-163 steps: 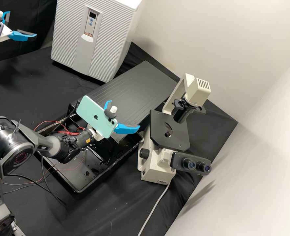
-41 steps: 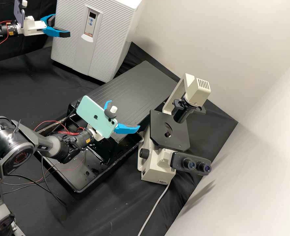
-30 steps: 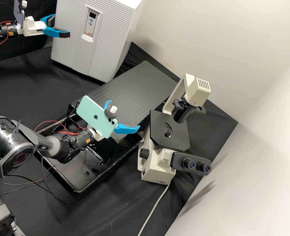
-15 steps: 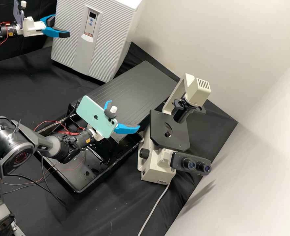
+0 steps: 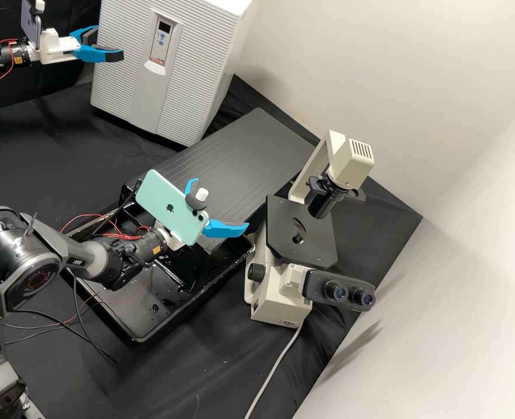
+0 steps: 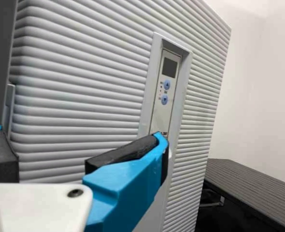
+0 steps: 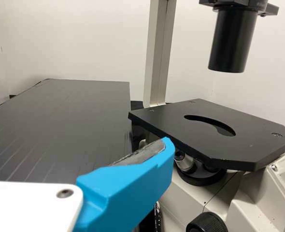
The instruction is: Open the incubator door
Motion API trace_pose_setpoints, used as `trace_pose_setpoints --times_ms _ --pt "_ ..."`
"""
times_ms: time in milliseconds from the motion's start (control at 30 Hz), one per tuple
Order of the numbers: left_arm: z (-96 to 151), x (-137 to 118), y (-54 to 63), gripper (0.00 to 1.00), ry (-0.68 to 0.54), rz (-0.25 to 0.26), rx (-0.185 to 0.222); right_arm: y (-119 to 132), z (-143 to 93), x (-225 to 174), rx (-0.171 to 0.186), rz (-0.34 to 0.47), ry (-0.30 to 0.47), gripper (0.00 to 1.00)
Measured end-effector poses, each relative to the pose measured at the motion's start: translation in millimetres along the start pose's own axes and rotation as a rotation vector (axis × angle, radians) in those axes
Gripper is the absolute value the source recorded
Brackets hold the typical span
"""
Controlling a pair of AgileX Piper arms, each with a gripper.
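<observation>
Two fingers of the left gripper (image 5: 107, 45) spread, grasping nothing, at the left edge of the closed incubator door (image 5: 199, 75), far left — likely set to hook it; right gripper (image 5: 221, 203) nearer, also agape — seemingly kept clear.

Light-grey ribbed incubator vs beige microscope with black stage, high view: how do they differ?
The incubator is a tall, boxy cabinet; the microscope is an upright frame around its flat stage. The incubator's front has a small dark display and blue buttons; the microscope has twin eyepieces. Both stand on black cloth.
</observation>
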State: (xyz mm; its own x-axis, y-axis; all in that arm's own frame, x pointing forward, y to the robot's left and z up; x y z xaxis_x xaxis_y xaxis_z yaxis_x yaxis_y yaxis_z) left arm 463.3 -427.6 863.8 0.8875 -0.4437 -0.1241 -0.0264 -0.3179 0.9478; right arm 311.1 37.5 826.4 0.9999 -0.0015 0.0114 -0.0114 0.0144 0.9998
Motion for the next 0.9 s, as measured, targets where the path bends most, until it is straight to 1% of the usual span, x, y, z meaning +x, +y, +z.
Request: trace_pose_setpoints --times_ms 500,633,700,900 --pt "-2.7 -1.0 1.0 0.0 0.035 0.016 -0.021 0.0 0.0 0.0 0.0 0.0 0.0 1.0" --pt "-3.4 -2.8 0.2 0.0 0.048 0.023 -0.034 0.0 0.0 0.0 0.0 0.0 0.0 1.0" --pt "-2.1 -3.3 2.0 0.0 0.051 0.026 -0.033 0.0 0.0 0.0 0.0 0.0 0.0 1.0" --pt "5.2 -10.0 5.6 0.0 0.069 0.01 -0.025 0.0 0.0 0.0 0.0 0.0 0.0 1.0"
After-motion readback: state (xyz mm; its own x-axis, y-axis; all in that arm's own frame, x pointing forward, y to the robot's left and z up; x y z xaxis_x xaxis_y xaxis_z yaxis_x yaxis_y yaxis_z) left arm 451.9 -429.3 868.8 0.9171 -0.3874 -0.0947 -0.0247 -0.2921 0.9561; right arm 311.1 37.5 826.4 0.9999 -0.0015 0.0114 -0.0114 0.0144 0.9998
